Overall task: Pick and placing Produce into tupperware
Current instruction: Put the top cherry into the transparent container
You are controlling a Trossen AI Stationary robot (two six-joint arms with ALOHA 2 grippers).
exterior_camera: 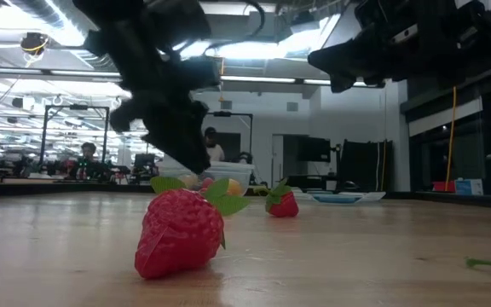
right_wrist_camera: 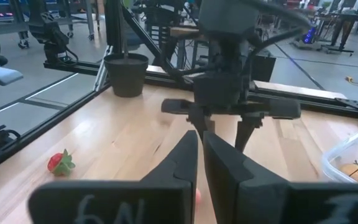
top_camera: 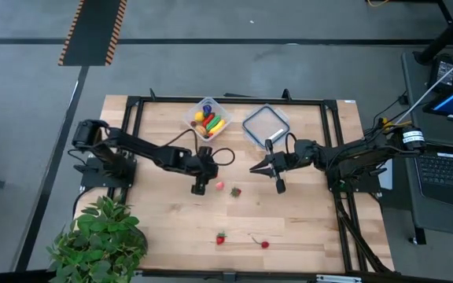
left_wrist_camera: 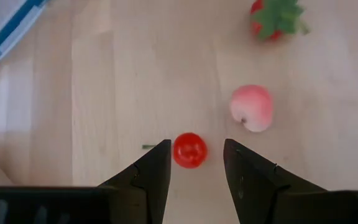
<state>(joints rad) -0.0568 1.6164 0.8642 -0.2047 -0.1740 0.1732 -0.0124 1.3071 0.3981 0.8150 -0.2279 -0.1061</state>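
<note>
Produce is being gathered into the tub (top_camera: 207, 118) at the table's (top_camera: 163, 220) far edge, where several coloured pieces are already lying, while the lid (top_camera: 265, 126) is lying just beside it. The left gripper (left_wrist_camera: 196, 163) is being held low over the table with its jaws spread around a small red berry (left_wrist_camera: 189, 150), not yet pinching it; a pink fruit (left_wrist_camera: 252, 107) and a strawberry (left_wrist_camera: 273, 17) are lying near. The right gripper (top_camera: 278, 174) is being kept waiting mid-table, its jaws pressed together on nothing. Two more red pieces are being left near the front edge. Trouble is being risked chiefly by the berry's roundness: if the jaws are closed off-centre, it is likely being squeezed out and sent rolling, perhaps against the pink fruit. The two grippers are also being held close together, so a collision is being risked if either is swung carelessly.
</note>
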